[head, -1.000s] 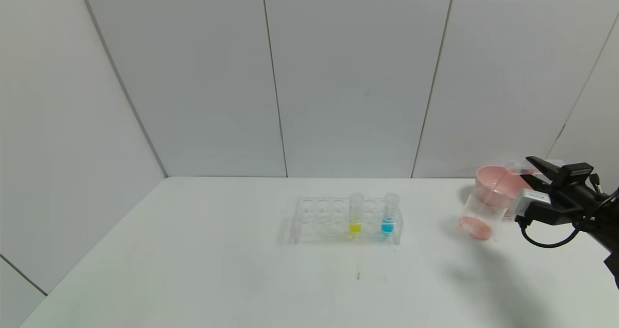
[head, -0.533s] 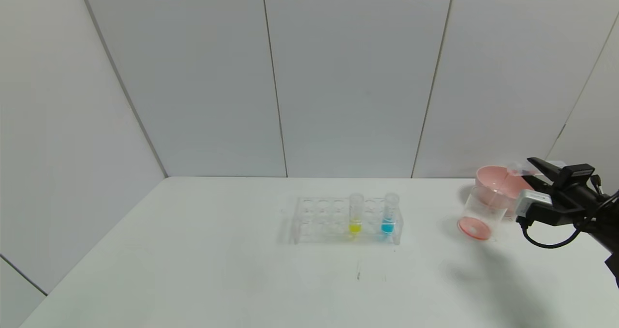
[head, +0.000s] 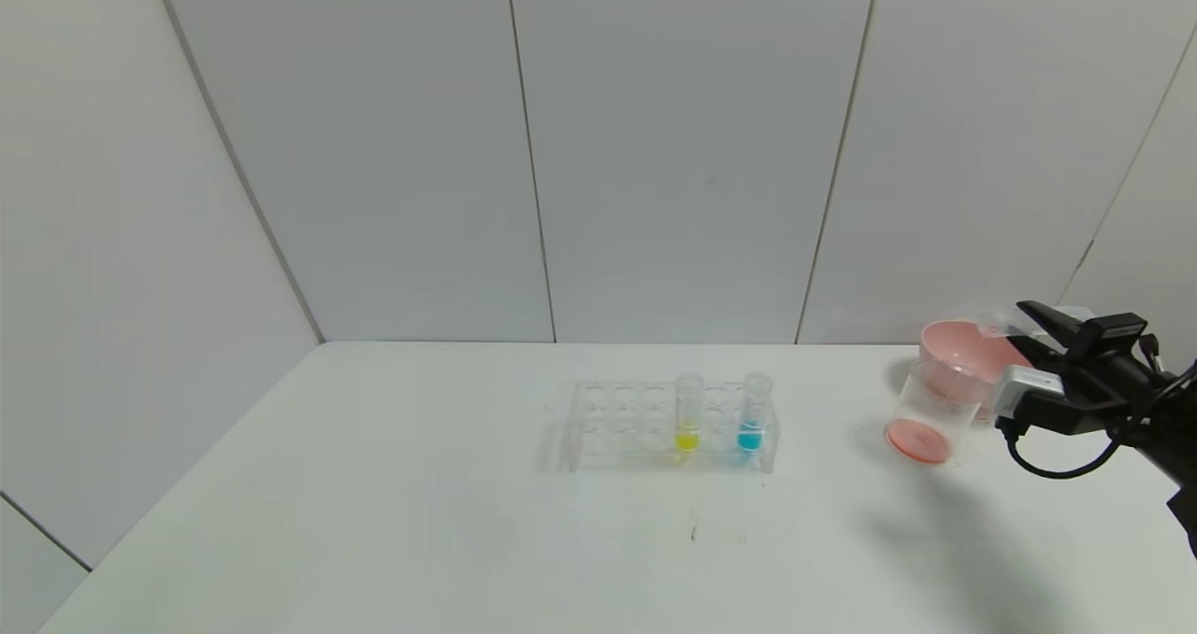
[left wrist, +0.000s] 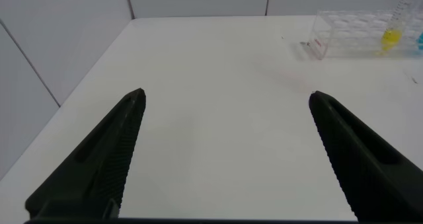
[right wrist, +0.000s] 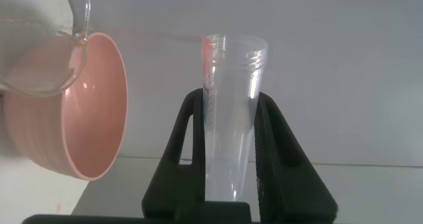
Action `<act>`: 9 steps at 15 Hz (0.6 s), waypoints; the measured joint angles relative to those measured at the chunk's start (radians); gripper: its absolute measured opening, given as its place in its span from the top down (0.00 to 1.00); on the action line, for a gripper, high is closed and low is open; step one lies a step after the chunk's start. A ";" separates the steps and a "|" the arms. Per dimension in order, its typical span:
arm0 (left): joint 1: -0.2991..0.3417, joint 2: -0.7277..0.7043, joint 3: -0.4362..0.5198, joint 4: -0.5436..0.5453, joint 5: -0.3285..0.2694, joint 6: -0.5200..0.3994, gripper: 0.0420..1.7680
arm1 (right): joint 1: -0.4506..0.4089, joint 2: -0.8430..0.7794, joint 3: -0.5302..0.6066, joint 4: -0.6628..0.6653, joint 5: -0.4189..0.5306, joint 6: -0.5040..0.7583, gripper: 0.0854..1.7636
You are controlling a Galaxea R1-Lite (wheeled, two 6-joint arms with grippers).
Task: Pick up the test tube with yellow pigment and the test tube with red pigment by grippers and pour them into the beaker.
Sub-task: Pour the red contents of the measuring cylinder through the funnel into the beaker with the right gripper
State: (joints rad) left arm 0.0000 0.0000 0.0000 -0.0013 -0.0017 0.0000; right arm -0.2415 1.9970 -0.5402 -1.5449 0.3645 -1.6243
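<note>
A lab-style test bench; a clear many-holed rack stands mid-table on a plain white table, holding tubes of yellow and blue liquid; right of the rack stand a clear beaker and a pink bowl; bare grey panel walls rise behind the rack.

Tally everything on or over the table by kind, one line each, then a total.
Test tubes: 3 (yellow, blue, emptied one in the right gripper)
Beaker: 1
Pink bowl: 1
Rack: 1
Total: 6
</note>
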 joint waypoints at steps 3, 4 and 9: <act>0.000 0.000 0.000 0.000 0.000 0.000 0.00 | -0.001 -0.001 -0.007 0.000 0.000 -0.004 0.76; 0.000 0.000 0.000 0.000 0.000 0.000 0.00 | 0.000 -0.001 -0.007 0.000 -0.003 -0.003 0.76; 0.000 0.000 0.000 0.000 0.000 0.000 0.00 | 0.030 0.000 -0.073 0.049 -0.085 0.316 0.76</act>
State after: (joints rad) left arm 0.0000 0.0000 0.0000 -0.0013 -0.0017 0.0000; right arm -0.2115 1.9968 -0.6134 -1.4962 0.2794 -1.3079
